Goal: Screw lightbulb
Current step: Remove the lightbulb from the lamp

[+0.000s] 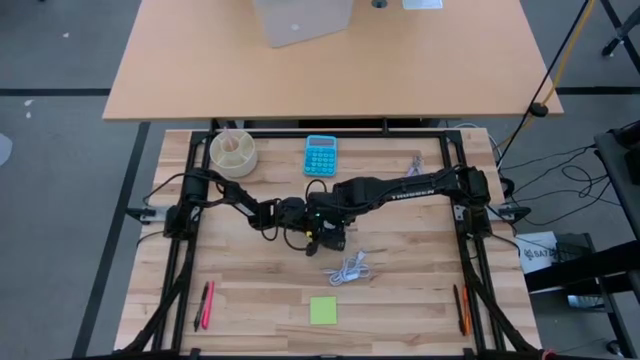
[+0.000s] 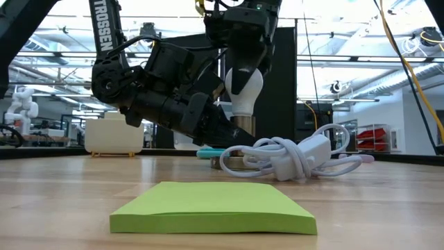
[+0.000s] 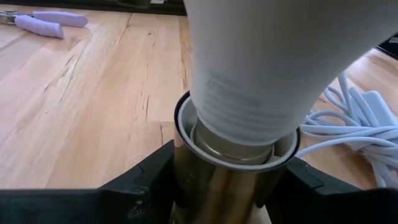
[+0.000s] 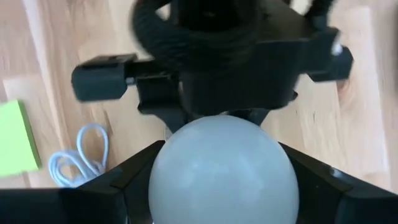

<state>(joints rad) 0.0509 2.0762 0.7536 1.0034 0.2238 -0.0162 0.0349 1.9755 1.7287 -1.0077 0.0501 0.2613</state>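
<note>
The right gripper point(image 4: 221, 165) clasps the lightbulb point(image 2: 244, 89) upright, its base started in the socket point(image 3: 233, 165). The left gripper point(image 3: 217, 186) clamps that socket, just beside the white cable point(image 2: 288, 156)

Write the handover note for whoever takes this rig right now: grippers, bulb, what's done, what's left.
Left gripper: shut on the socket, bracing it at table centre.
Right gripper: shut on the lightbulb, above it, globe up.
Lightbulb base sits inside the socket collar, threads partly showing, so it is started but not seated.
Left: keep turning until seated, then release both.
White cable lies close by; keep clear.
</note>
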